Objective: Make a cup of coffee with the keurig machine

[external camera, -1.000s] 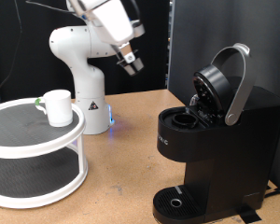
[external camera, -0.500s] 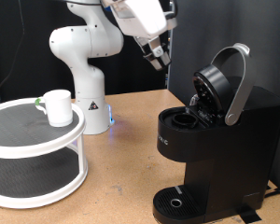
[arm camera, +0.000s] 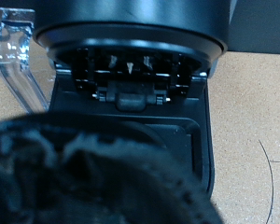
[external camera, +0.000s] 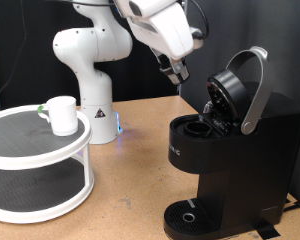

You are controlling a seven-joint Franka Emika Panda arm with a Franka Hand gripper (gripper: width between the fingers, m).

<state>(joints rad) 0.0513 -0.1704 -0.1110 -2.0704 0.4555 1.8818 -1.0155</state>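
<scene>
The black keurig machine (external camera: 240, 150) stands at the exterior view's right with its silver-trimmed lid (external camera: 245, 85) hinged open and its pod chamber (external camera: 198, 128) exposed. My gripper (external camera: 176, 72) hangs above and to the left of the open lid, shut on a small dark thing that looks like a coffee pod. In the wrist view this dark blurred pod (arm camera: 84, 177) fills the near field, with the machine's open lid (arm camera: 131, 47) beyond it. The white cup (external camera: 62, 114) stands on the top tier of a round rack at the exterior view's left, far from the gripper.
The white two-tier round rack (external camera: 40, 150) takes up the left of the wooden table. The arm's white base (external camera: 95, 100) stands behind it. The machine's round drip tray (external camera: 190, 215) sits low at the front. A clear plastic part (arm camera: 14, 56) shows beside the lid.
My gripper has moved toward the exterior view's right, from above the arm's base to just beside the open lid. The cup and machine have not moved.
</scene>
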